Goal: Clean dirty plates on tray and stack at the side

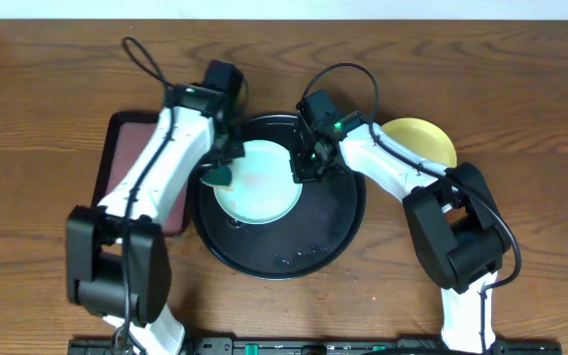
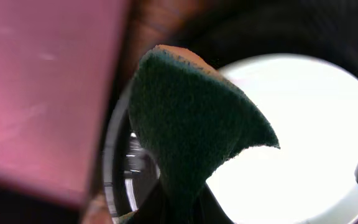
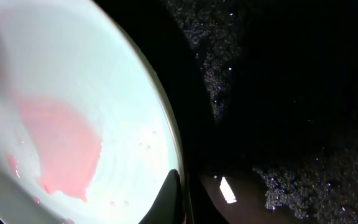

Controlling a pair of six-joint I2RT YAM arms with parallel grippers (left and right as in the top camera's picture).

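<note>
A pale mint-green plate (image 1: 257, 181) lies on the round black tray (image 1: 323, 237). It shows a pink-red smear in the right wrist view (image 3: 61, 140). My left gripper (image 1: 222, 170) is shut on a green sponge (image 1: 220, 177) at the plate's left rim; the sponge fills the left wrist view (image 2: 191, 130) over the plate (image 2: 303, 137). My right gripper (image 1: 304, 166) is shut on the plate's right rim, one finger on top of it (image 3: 169, 199). A pale yellow plate (image 1: 422, 140) lies on the wood to the right of the tray. A third plate is not visible.
A rectangular tray with a maroon inside (image 1: 116, 158) lies left of the black tray, partly under my left arm; it also shows in the left wrist view (image 2: 36, 93). The black tray's surface is wet with droplets (image 3: 303, 180). Brown wood tabletop (image 1: 47, 99) surrounds everything.
</note>
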